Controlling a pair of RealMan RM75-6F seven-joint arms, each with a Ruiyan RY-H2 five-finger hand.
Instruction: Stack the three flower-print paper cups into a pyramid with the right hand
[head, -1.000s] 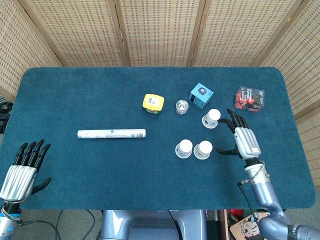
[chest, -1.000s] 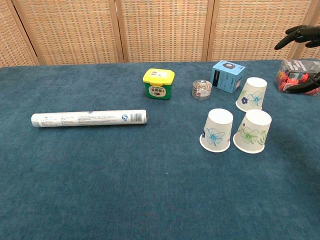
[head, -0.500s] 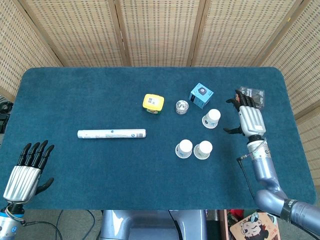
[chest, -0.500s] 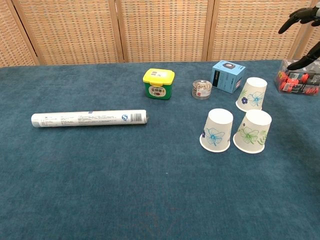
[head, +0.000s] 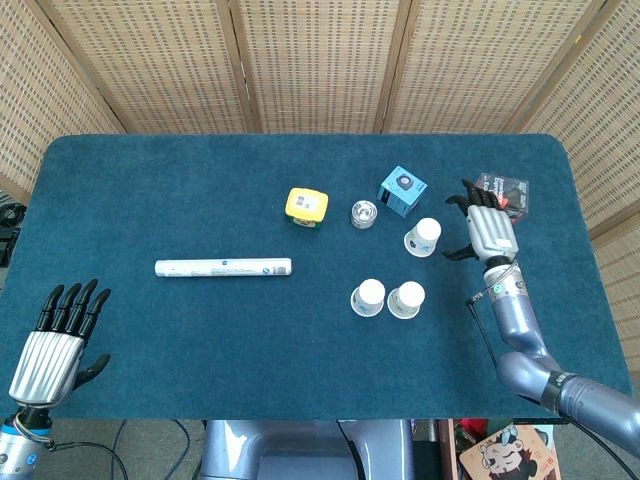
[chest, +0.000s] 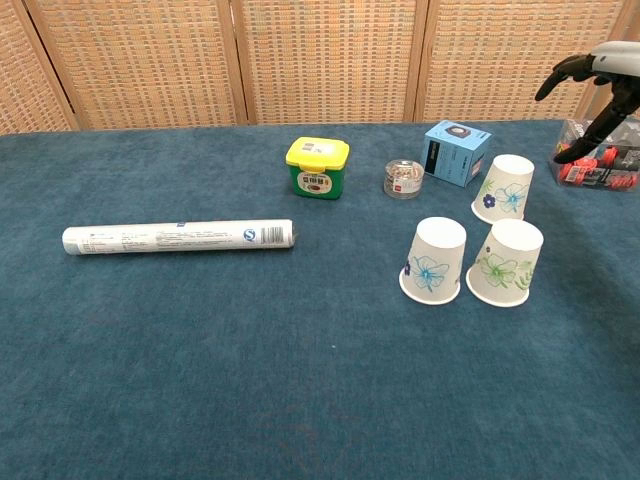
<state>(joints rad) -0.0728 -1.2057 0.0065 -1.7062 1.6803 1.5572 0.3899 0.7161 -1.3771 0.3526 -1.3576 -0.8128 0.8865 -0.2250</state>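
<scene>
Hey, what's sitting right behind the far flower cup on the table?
A blue box stands just behind the far cup, up and to its left. The cup hides no part of the box; whether they touch cannot be told.

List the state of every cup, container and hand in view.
Back cup: upside down, standing alone.
Front two cups: upside down, side by side, unstacked.
Yellow-lidded tub: closed.
White tube: lying flat.
Right hand: open, holds nothing.
Left hand: open, holds nothing.
</scene>
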